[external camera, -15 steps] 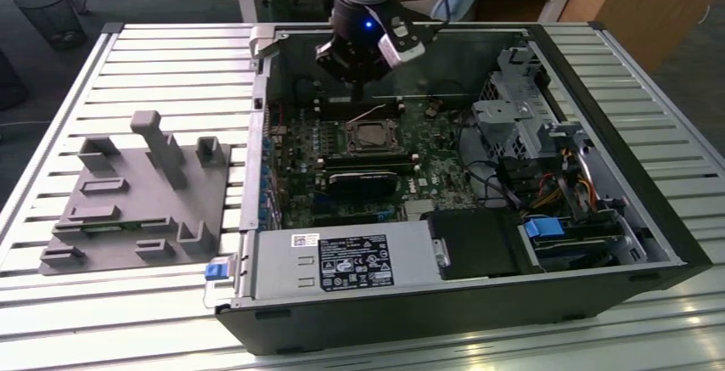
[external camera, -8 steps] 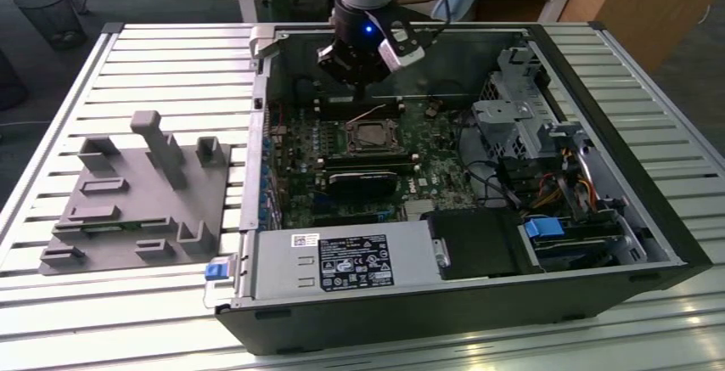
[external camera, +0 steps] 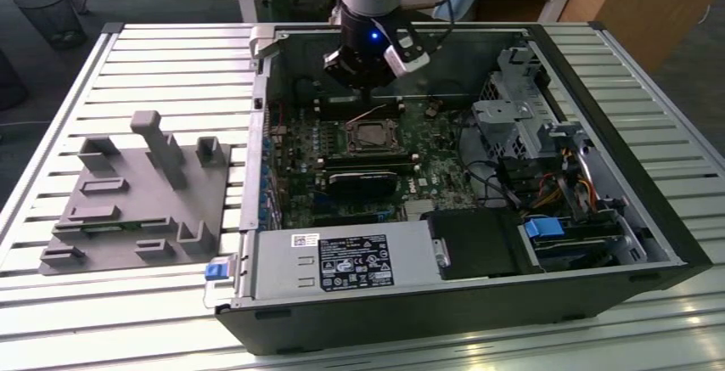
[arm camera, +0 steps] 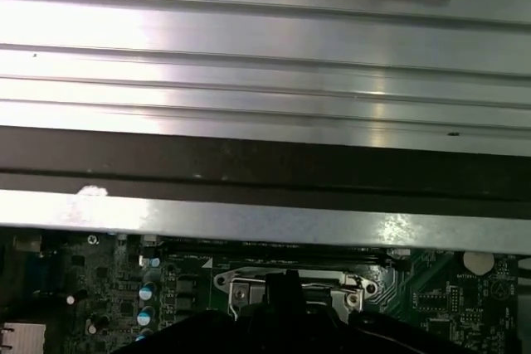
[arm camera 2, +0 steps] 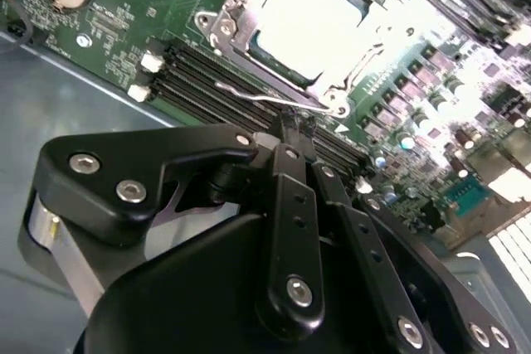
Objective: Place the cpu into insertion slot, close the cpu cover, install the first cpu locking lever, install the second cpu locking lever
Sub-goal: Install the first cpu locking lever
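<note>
Open computer case [external camera: 634,218], laid on its side on a slatted metal table [external camera: 148,57]: contained are a green motherboard [external camera: 340,146], a black heatsink block [external camera: 362,186], a labelled power supply [external camera: 340,262] and a metal drive cage [external camera: 515,120] with cabling. Insertion slot [external camera: 369,139] located mid-board; the cpu [arm camera 2: 311,22] is seen seated in it in the second wrist view, framed by the cpu cover [arm camera 2: 224,26], which lies down around the chip. A thin wire locking lever [arm camera 2: 265,99] is seen alongside the socket. Tool [arm camera 2: 292,130] positioned just beside the socket edge, at the lever; its fingertips are pressed together, and the lever is not gripped. A grey fixture tray [external camera: 131,197] is kept on the table, apart from the case.
</note>
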You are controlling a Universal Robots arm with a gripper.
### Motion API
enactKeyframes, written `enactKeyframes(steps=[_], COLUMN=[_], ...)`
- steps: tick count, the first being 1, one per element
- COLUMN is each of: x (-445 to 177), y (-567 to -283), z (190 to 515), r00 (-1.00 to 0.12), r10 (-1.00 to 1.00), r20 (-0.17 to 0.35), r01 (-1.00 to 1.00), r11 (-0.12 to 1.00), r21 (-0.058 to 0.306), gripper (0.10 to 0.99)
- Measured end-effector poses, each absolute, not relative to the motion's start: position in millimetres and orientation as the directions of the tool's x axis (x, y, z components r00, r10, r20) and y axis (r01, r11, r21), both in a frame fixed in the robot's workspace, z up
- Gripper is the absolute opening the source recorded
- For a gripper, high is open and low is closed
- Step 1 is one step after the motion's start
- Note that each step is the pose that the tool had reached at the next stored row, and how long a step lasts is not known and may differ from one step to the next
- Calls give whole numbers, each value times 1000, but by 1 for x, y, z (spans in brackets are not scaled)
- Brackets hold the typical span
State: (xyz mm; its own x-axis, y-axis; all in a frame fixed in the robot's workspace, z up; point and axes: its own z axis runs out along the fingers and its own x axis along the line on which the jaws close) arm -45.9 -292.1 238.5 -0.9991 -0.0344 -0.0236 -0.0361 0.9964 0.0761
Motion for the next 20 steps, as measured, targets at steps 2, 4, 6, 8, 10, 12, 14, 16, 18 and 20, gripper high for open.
enactKeyframes(steps=[2,4,6,8,10,12,14,16,18,20], x=[-43,-40,-39,-38,-37,-36,-36,-35,-33,-31], y=[-292,-292,-291,-291,-291,-290,-290,-289,-289,-289], z=[237,236,233,231,229,229,228,227,226,225], r00=[-999,-999,-999,-999,-999,-999,-999,-999,-999,-999], r10=[-34,-34,-34,-34,-34,-34,-30,-27,-26,-26], r20=[-24,-24,-24,-24,-24,-24,-24,-24,-24,-24], r01=[-36,-36,-36,-36,-36,-35,-32,-28,-27,-27], r11=[996,996,996,996,996,996,997,997,997,997], r21=[76,76,76,76,76,76,76,76,76,76], gripper=[106,106,106,106,106,106,106,106,106,106])
